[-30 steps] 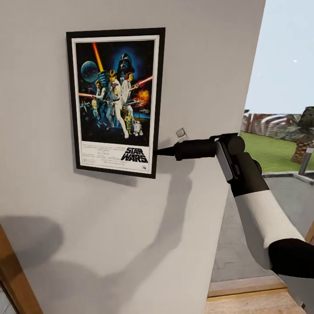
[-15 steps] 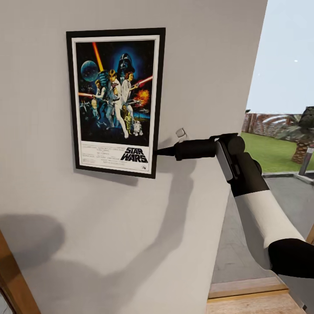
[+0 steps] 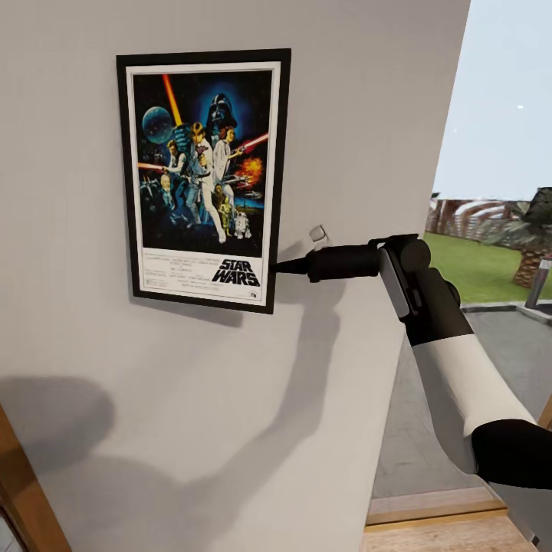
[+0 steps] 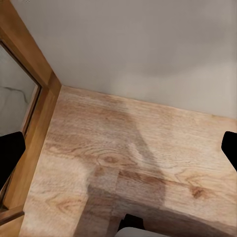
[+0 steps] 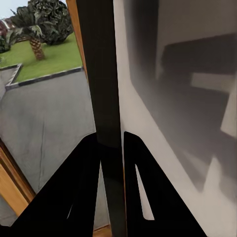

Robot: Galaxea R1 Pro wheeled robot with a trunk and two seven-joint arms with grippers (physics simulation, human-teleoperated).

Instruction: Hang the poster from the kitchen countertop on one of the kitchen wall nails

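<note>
Nothing has really changed since the earlier frames: the poster (image 3: 204, 180) is held upright just off the pale grey wall (image 3: 360, 115), in the same spot, and the right arm hasn't budged either. The right tool (image 3: 279, 267) reaches in sideways and is clamped on the poster's right edge, down near the lower corner by the STAR WARS logo. In the right wrist view you're looking along the black frame edge (image 5: 106, 98), with the two dark fingers (image 5: 81, 187) pinched on either side of it. Beyond the end of the wall there's lawn (image 3: 483, 264) and a paved path (image 3: 460, 399) outside.

The left tool (image 4: 118, 148) hangs over a wooden floor (image 4: 148, 163) beside a wood door frame (image 4: 34, 98), with its dark fingertips spread far apart and nothing between them.
</note>
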